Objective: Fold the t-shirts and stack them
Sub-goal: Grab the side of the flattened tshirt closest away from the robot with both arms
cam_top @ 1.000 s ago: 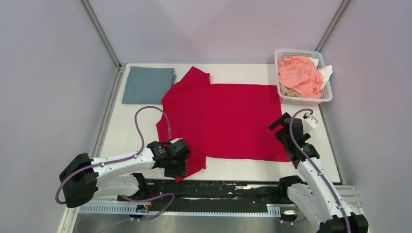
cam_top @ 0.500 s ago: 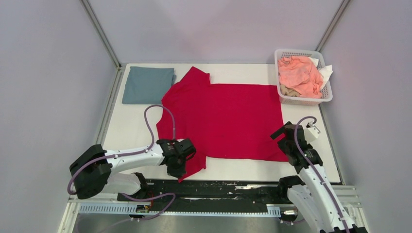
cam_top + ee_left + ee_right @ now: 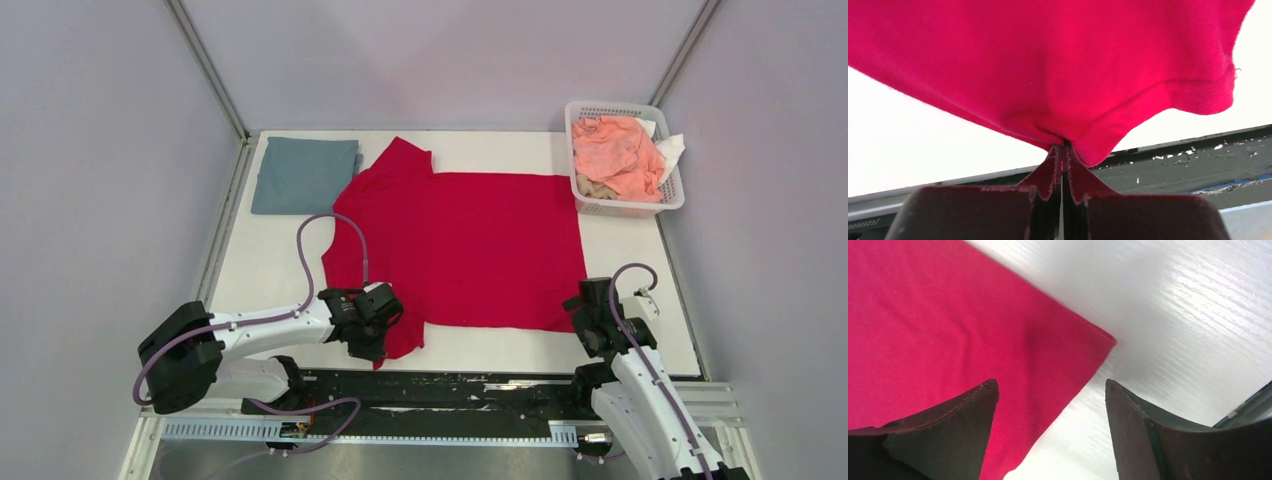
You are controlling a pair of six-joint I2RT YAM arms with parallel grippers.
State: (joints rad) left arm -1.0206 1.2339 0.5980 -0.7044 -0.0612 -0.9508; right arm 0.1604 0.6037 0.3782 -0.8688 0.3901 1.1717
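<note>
The red t-shirt (image 3: 460, 245) lies spread flat across the middle of the table. Its near sleeve hem (image 3: 1148, 95) is pinched in my left gripper (image 3: 1063, 148), which is shut on it at the table's front edge (image 3: 378, 340). My right gripper (image 3: 1050, 385) is open low over the shirt's near right corner (image 3: 1098, 340), one finger above red cloth and the other above bare table; from above it sits at the hem (image 3: 592, 322). The grey-blue t-shirt (image 3: 305, 175) lies folded at the far left.
A white mesh basket (image 3: 680, 195) holding peach cloth (image 3: 615, 150) stands at the far right corner. The dark rail (image 3: 1198, 165) runs along the table's near edge. Grey walls close in both sides and the back.
My left gripper has shut on the red sleeve hem. My right arm has come toward the near edge, down onto the shirt's near right corner, and its jaws have narrowed somewhat.
</note>
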